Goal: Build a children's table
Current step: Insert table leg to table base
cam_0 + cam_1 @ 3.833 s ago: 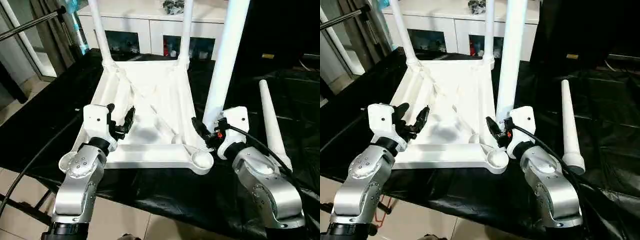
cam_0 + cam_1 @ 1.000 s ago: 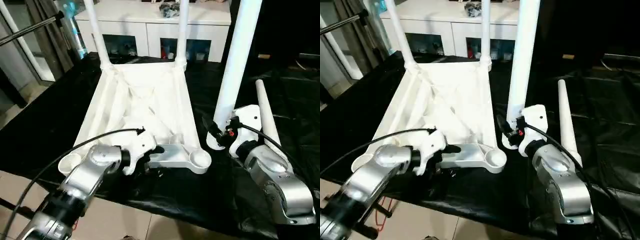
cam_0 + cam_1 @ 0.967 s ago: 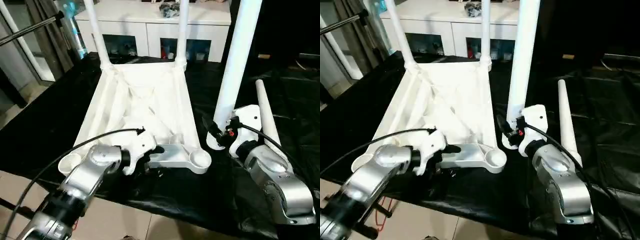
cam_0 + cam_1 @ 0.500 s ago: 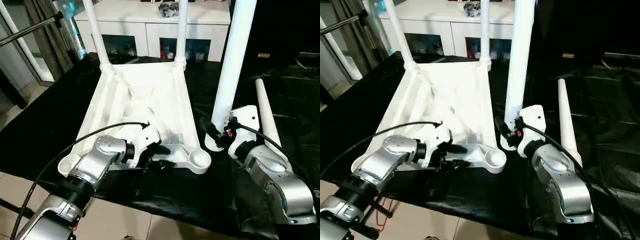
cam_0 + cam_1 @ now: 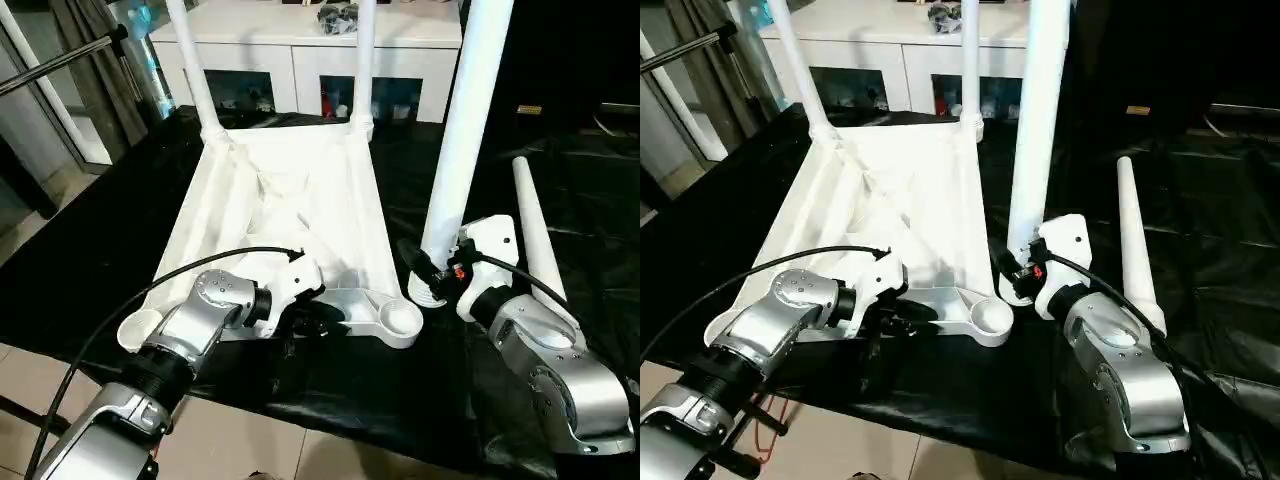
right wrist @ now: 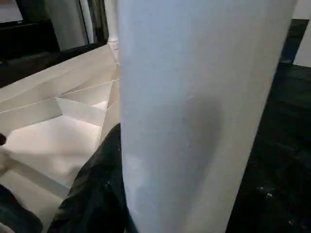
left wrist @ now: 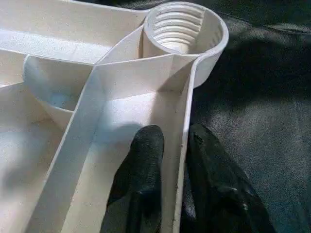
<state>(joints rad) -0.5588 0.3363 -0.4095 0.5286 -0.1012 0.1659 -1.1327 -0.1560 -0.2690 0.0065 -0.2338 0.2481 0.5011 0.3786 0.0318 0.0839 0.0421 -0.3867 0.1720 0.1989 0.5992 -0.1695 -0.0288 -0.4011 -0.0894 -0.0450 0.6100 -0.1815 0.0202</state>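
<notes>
Tabletop (image 5: 300, 210) lies underside up, long axis running away from robot.

I see a surface draped in black sheeting (image 5: 120, 215). On it lies an upturned white tabletop (image 5: 290, 215), and, well apart beside it, a loose white leg (image 5: 532, 232).

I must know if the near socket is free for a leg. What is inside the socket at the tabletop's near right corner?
Inside the near right socket only its own screw ridges show, no leg. Its bottom is partly in shadow.
</notes>
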